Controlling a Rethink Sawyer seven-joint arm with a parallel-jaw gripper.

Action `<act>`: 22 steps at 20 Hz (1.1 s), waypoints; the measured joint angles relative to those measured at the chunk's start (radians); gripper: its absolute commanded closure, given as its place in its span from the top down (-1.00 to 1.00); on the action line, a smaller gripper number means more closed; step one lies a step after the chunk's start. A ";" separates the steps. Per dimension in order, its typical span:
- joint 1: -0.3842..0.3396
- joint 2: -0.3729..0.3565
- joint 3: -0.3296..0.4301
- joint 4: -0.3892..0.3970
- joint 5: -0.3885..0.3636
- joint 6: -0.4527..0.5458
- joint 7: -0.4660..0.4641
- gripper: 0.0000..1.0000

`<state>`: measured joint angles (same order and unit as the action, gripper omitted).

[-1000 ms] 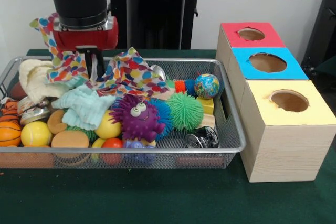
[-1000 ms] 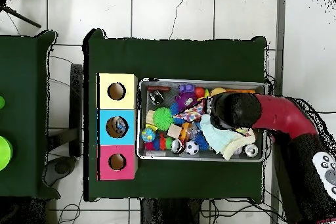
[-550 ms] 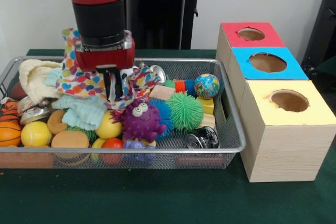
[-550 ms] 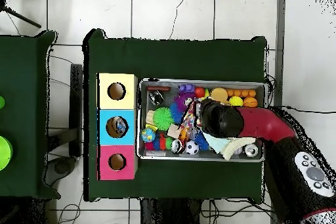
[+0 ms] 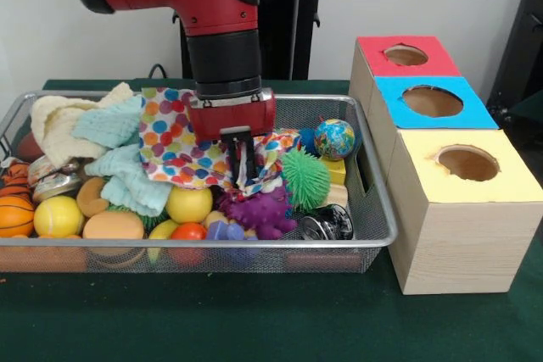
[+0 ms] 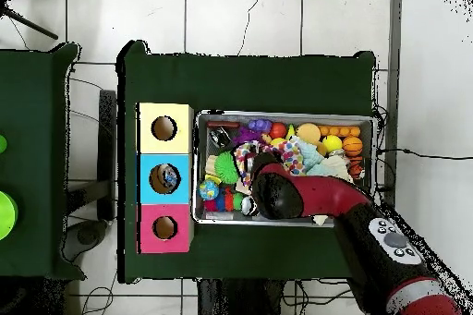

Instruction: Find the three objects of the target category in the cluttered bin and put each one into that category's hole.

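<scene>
Polka-dotted, multicoloured fabric [image 5: 182, 146] is seen pinched between the narrow black fingers of the claw [image 5: 242, 161], pressed together on a fold of it, above the middle of the silver wire-mesh bin [image 5: 373, 209]; the rest of the cloth trails over the toys towards the pale green knitted cloths [image 5: 127, 171]. The cloth, judged to be the target item, is thus lifted only partly, and lies well apart from the row of three wooden boxes with a red top [image 5: 405, 56], a blue top [image 5: 433, 102] and a yellow top [image 5: 468, 164], each with a round hole. As a risk, the trailing end may be expected to drag the purple spiky rubber toy [image 5: 265, 214] or the green spiky ball [image 5: 304, 177] out of the bin, or to slip from so small a pinch during transfer. In the front view the grip and the hanging cloth are shown; in the overhead view only the grip is hidden under the red and black arm [image 6: 319, 199], but an object already resting inside the blue box's hole [image 6: 164, 179] is revealed, together with the dark green desk [image 6: 249, 80].
</scene>
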<state>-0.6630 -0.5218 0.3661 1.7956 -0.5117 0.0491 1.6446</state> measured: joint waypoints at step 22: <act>0.131 0.151 -0.047 0.159 0.321 -0.569 0.102 -1.00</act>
<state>-0.5322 -0.3706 0.3188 1.9547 -0.1910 -0.5201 1.7462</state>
